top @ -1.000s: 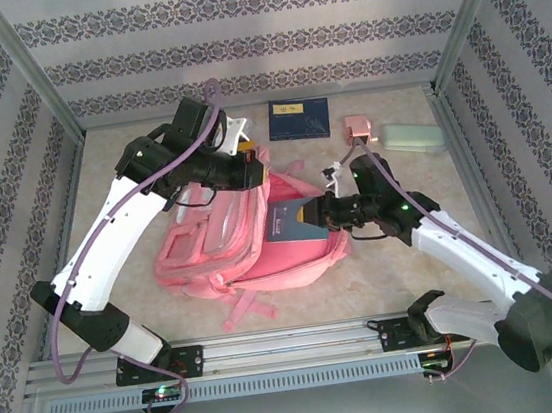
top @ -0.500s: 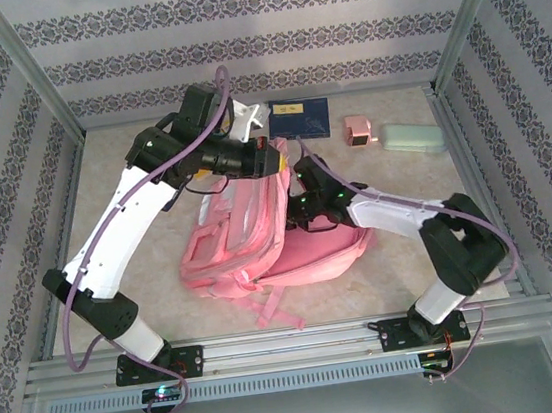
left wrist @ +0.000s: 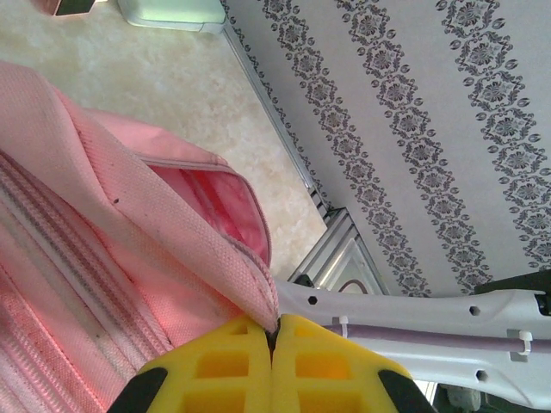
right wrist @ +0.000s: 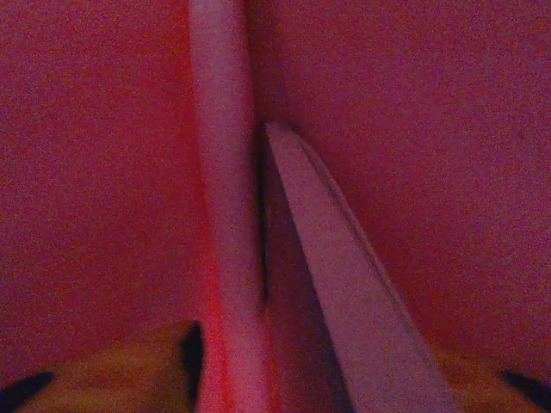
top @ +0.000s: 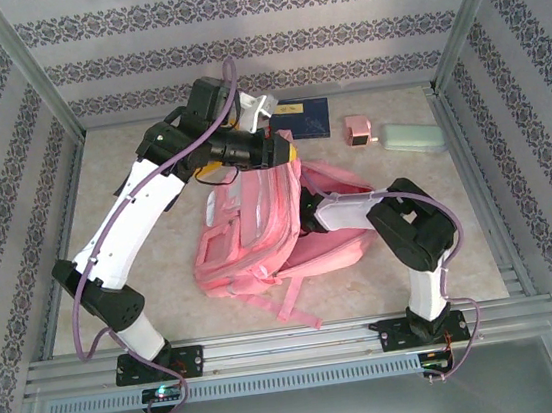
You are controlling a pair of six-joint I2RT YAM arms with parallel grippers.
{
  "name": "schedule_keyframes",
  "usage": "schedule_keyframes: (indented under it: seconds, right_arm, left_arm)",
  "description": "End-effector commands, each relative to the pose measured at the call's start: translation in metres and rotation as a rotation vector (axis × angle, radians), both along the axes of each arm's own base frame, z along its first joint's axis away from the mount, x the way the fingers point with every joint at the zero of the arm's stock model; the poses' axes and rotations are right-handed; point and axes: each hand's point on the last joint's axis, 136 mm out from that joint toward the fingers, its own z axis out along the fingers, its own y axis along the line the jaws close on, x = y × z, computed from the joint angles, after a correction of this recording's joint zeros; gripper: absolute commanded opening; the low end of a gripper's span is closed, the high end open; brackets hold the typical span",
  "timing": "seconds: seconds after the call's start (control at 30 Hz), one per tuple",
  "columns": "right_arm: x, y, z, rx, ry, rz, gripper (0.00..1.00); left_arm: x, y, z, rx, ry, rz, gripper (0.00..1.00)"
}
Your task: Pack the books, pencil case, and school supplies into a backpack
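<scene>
Left gripper (left wrist: pixel 274 331) is clenched on the top rim of the pink backpack (top: pixel 245 240), with the rim lifted. The bag sits mid-table. Right arm (top: pixel 404 226) reaches into the opening. Right gripper (right wrist: pixel 318 383) is inside in dim red light, yellow fingers (right wrist: pixel 129 374) spread apart, a thin pale flat edge (right wrist: pixel 344 284) between them, unclamped. At the back of the table: navy book (top: pixel 308 118), pink block (top: pixel 356 131), then mint pencil case (top: pixel 414 137) far right, all outside the bag.
</scene>
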Motion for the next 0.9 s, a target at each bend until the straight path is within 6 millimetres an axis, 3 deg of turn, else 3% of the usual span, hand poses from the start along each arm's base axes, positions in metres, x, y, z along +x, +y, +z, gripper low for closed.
schedule_keyframes:
  seconds: [0.0,0.17,0.37,0.67,0.87]
  right_arm:
    - [0.011,-0.006,0.038,0.036,-0.118,-0.007,0.65]
    - [0.003,-0.031,0.072,0.07,-0.196,0.02,0.73]
    - [-0.007,-0.068,0.109,0.083,-0.3,0.013,0.76]
    - [-0.024,-0.118,0.12,0.008,-0.341,-0.01,0.75]
    - [-0.021,-0.181,0.142,-0.096,-0.401,-0.166,0.72]
  left_arm:
    - [0.001,0.002,0.049,-0.099,-0.171,-0.017,0.0]
    - [0.006,0.013,0.039,-0.058,-0.151,0.026,0.0]
    - [0.012,0.024,0.021,-0.024,-0.116,0.067,0.0]
    - [0.019,0.031,-0.02,0.078,-0.06,0.095,0.0]
    - [0.024,0.033,-0.05,0.087,-0.002,0.149,0.0]
